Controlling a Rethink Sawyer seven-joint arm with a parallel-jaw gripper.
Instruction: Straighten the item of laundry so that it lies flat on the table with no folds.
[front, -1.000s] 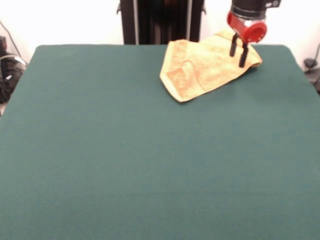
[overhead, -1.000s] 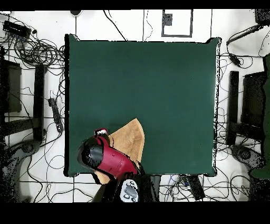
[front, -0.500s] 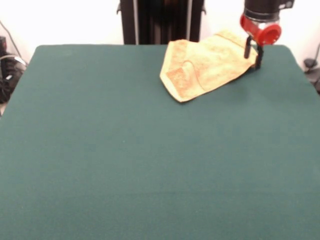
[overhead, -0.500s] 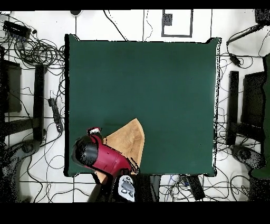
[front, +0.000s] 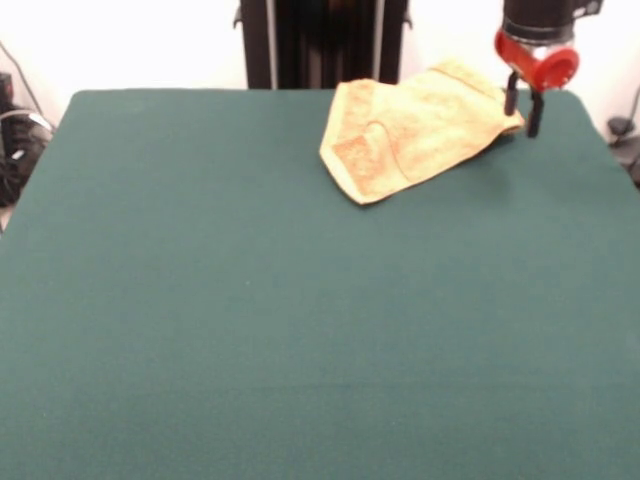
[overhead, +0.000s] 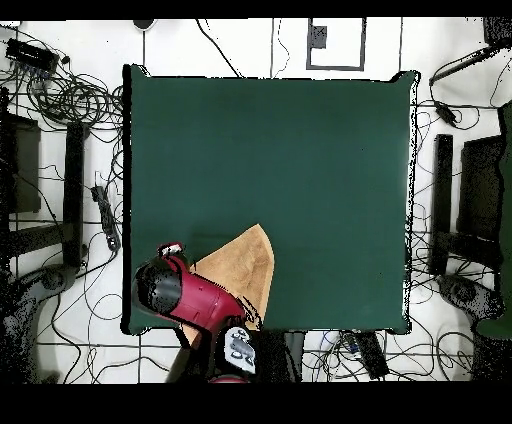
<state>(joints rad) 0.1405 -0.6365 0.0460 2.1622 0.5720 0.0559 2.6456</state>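
The green bench is bare across the lower frame. In the upper right lies the yellow-orange towel, rumpled and folded over itself. Just beside its right corner hangs the gripper, fingers wide apart, gripping nothing.

One small yellow-orange terry-cloth hand towel. One large dark green felt-topped table. One red and black robot arm, carrying one gripper that had two black fingers. Nothing else on the tabletop was counted.
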